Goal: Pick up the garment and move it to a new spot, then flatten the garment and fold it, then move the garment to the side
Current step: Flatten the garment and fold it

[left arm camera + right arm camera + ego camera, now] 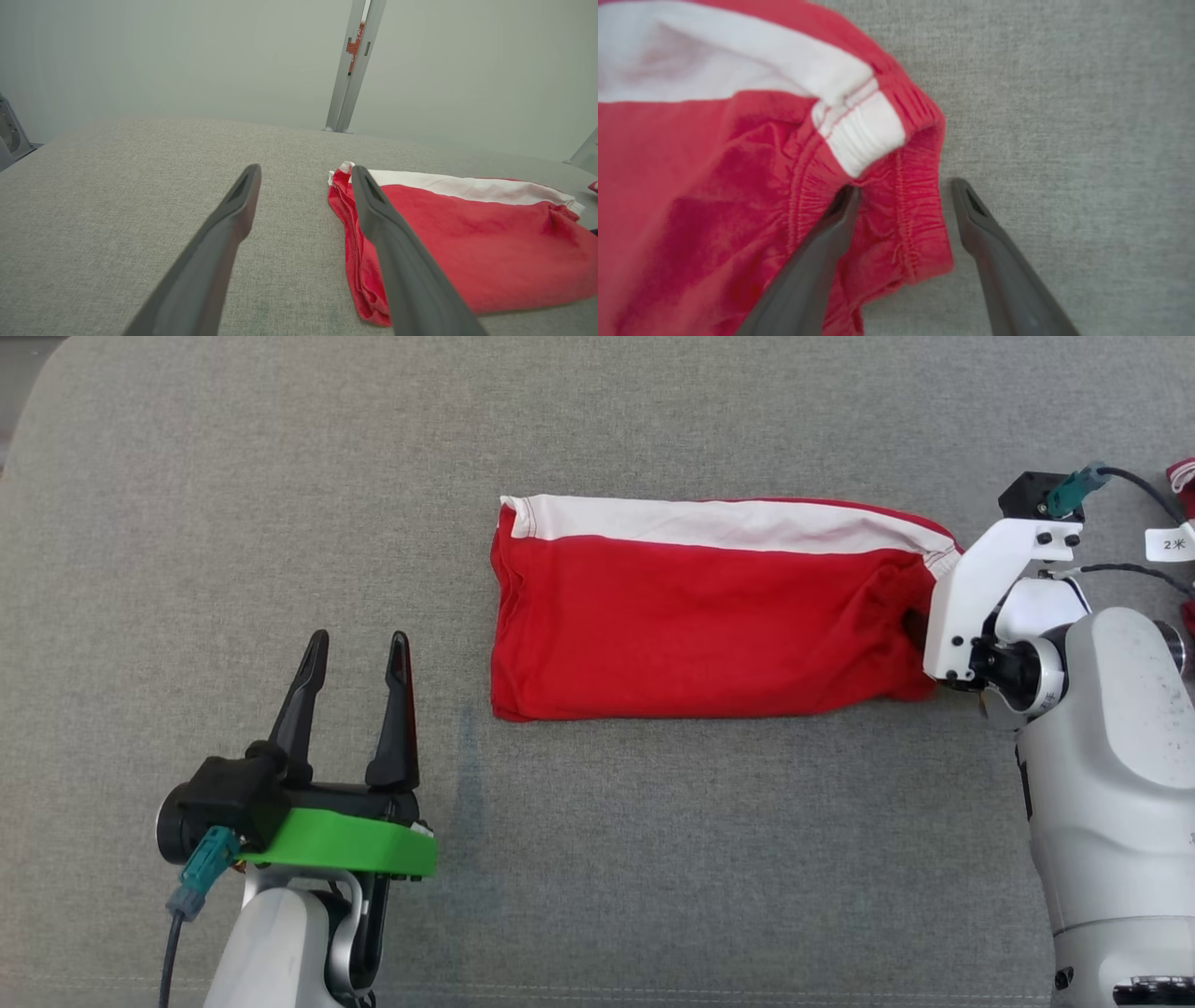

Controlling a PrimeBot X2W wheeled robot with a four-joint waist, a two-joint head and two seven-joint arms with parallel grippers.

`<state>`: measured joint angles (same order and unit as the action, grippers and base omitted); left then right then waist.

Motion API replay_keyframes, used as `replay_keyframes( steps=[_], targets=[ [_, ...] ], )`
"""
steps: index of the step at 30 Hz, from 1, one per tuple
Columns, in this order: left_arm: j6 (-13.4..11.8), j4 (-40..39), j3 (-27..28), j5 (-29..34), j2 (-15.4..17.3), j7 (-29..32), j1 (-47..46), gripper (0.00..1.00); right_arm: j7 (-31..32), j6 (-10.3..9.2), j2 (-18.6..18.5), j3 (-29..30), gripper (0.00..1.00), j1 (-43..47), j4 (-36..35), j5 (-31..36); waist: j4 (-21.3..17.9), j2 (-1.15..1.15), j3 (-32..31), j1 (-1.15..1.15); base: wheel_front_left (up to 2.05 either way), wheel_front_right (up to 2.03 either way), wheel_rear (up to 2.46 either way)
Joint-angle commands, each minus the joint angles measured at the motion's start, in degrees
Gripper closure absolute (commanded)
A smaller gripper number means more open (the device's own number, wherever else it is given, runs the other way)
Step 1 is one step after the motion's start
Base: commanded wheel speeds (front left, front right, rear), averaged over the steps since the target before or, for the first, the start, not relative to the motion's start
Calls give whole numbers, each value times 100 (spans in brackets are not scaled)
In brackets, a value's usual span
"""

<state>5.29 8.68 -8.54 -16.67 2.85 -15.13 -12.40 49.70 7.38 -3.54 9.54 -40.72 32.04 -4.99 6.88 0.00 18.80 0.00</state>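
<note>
Red garment (691, 625) on grey fabric surface (280, 476)

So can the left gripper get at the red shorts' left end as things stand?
Probably yes: the left gripper is open, with bare grey fabric surface between it and the red shorts.

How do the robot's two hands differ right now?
The left gripper sits over bare grey fabric, apart from the garment; the right gripper straddles the garment's gathered edge. The left gripper has a green mount, the right gripper a white mount. Both are open, with long dark fingers.
</note>
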Motion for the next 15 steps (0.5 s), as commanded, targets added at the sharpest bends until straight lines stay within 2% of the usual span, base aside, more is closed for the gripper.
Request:
replay_keyframes(
  steps=[1,4,5,6,7,9,15],
  targets=[
    [1,-5,6,20,11,4,-88,0,55,27,128,-131,0,40,234,-96,49,0,45,0,0,0,0],
    [7,2,14,45,10,4,-106,0,80,36,167,-381,0,-6,442,-188,80,0,67,0,0,0,0],
    [9,5,15,47,10,4,-103,0,77,39,180,-452,11,-7,490,-238,88,0,69,0,0,0,0],
    [10,7,21,50,10,4,-102,0,59,43,193,-538,35,-17,546,-295,98,0,72,0,0,0,0],
    [11,7,27,52,10,4,-104,0,52,43,202,-613,67,-18,586,-324,105,0,74,0,0,0,0],
    [14,-1,38,54,10,4,-109,0,-27,44,210,-709,100,-38,627,-365,115,0,82,0,0,0,0],
    [-11,-26,94,80,10,4,-114,0,-168,25,105,-621,100,-147,607,-47,79,0,98,0,0,0,0]
  ],
)
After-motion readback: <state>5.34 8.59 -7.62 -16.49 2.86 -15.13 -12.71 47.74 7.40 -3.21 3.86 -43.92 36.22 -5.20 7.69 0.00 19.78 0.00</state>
